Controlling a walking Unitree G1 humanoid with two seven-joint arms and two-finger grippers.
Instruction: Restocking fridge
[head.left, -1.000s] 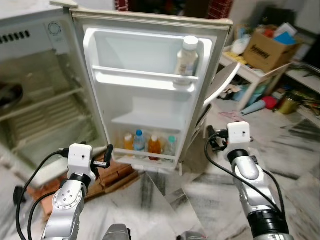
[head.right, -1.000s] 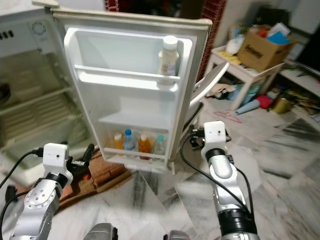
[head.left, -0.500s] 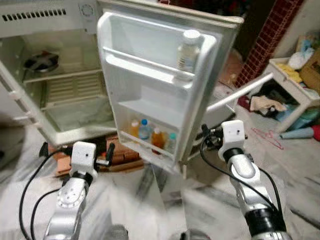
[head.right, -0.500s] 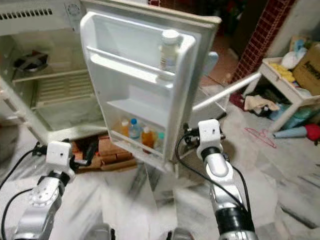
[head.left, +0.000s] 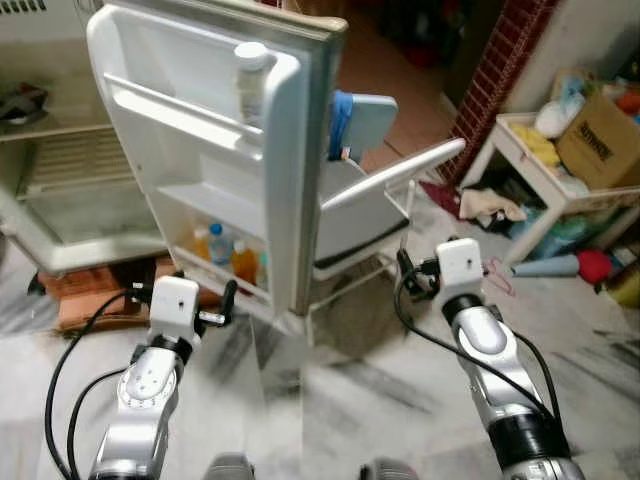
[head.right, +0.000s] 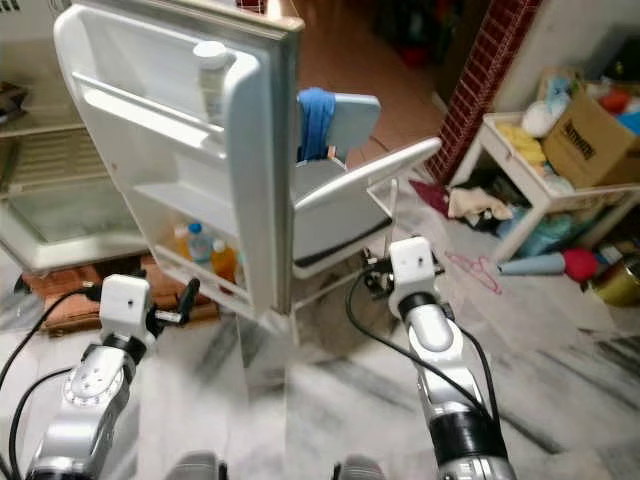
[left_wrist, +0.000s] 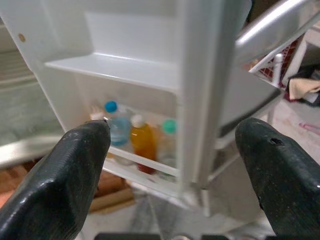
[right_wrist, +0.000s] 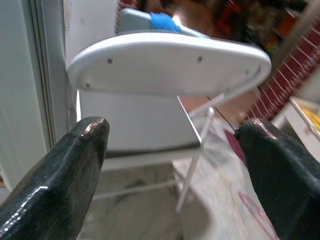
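The fridge door (head.left: 200, 140) stands open, seen at an angle, with its inner shelves facing left. A white bottle (head.left: 249, 85) stands on its upper shelf. Several small drink bottles (left_wrist: 143, 145) fill its bottom shelf. The fridge cabinet (head.left: 50, 170) is open at the far left. My left gripper (head.left: 225, 300) hovers low in front of the door's bottom shelf, open and holding nothing. To the right of the door, my right gripper (head.left: 405, 275) is open and empty too, pointing at a grey folding chair (right_wrist: 165, 65).
The folding chair (head.left: 365, 190) with a blue cloth (head.left: 340, 125) stands right behind the door. A low white table (head.left: 545, 180) with a cardboard box (head.left: 595, 140) and clutter is at the right. Bricks (head.left: 80, 295) lie under the fridge. Marble floor (head.left: 330, 390) lies ahead.
The camera has swung to the right: the fridge slid left, the door now shows at a slant and the chair came into view. Both arms keep their pose, grippers still open.
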